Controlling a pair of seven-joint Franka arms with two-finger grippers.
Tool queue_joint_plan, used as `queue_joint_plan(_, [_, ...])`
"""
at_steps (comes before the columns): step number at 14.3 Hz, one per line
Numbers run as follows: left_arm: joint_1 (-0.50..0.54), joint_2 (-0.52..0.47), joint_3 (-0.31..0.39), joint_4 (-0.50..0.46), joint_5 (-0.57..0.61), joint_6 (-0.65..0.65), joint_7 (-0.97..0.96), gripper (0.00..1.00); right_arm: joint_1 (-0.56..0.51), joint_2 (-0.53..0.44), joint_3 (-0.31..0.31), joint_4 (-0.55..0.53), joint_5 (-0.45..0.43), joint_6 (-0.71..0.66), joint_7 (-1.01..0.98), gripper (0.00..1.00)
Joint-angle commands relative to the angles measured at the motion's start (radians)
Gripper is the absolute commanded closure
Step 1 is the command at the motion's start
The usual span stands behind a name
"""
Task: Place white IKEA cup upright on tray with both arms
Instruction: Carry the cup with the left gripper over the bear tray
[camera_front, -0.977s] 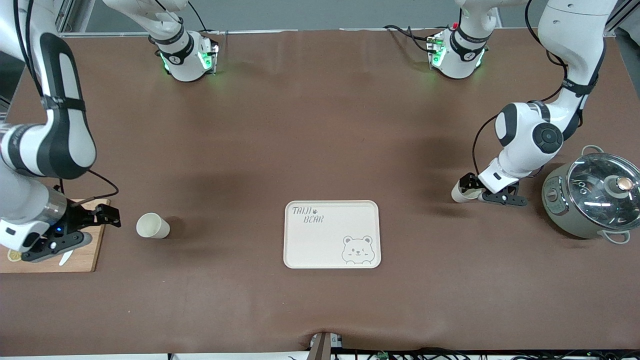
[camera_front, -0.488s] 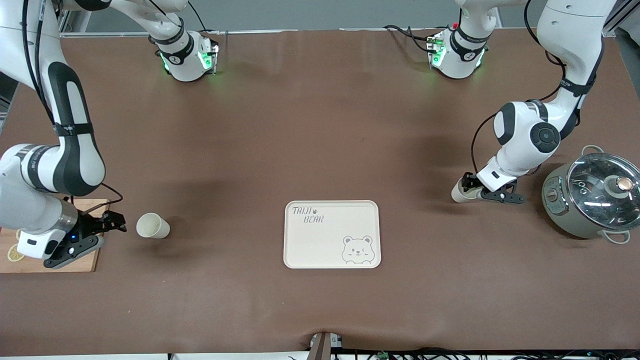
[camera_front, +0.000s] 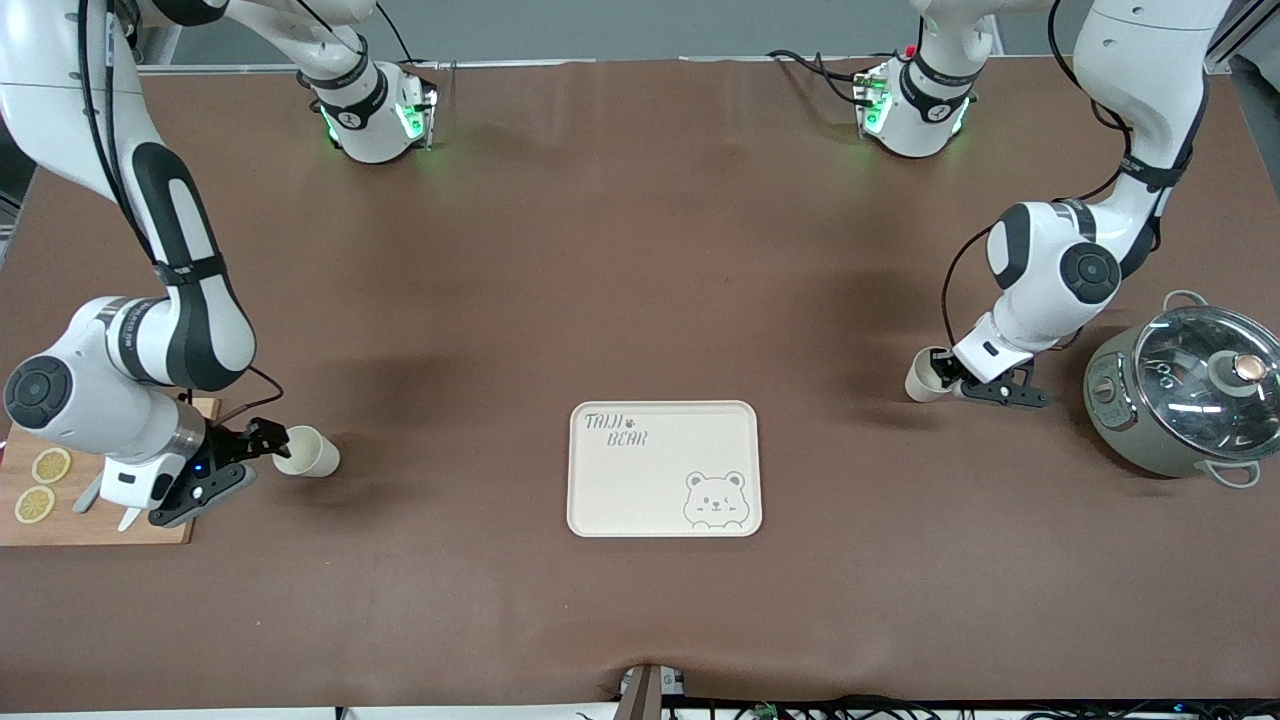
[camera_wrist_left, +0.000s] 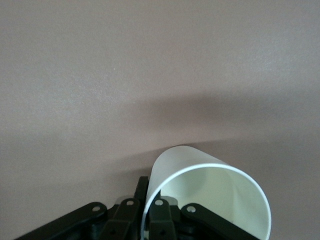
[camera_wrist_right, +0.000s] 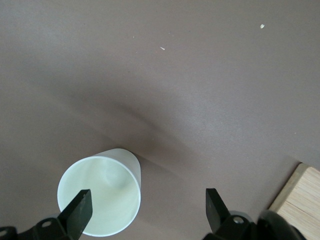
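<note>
Brown-covered table (camera_front: 640, 250); the cream "TAIJI BEAR" tray (camera_front: 664, 469) lies flat at its middle. Left gripper (camera_front: 958, 384), beside a lidded pot (camera_front: 1185, 390), pinches the wall of a white cup (camera_front: 921, 376). Right gripper (camera_front: 245, 462), fingers spread, sits low beside a second white cup (camera_front: 308, 451) standing near a cutting board (camera_front: 60, 500).

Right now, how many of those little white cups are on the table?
2. One cup stands near the cutting board at the right arm's end, by the right pincer. The other cup is in the left pincer, beside the pot.
</note>
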Motion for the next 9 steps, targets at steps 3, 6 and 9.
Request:
queue_joint_plan(3, [-0.012, -0.041, -0.033, 0.11, 0.001, -0.171, -0.121, 1.0, -0.007, 0.016, 0.007, -0.019, 0.014, 0.048, -0.038, 0.0])
queue_joint_plan(6, [-0.017, -0.053, -0.099, 0.207, 0.003, -0.306, -0.287, 1.0, -0.004, 0.029, 0.007, -0.021, 0.013, 0.065, -0.038, 0.0])
queue_joint_plan(9, [-0.047, -0.047, -0.155, 0.287, 0.024, -0.377, -0.468, 1.0, -0.002, 0.061, 0.007, -0.021, 0.014, 0.094, -0.045, 0.0])
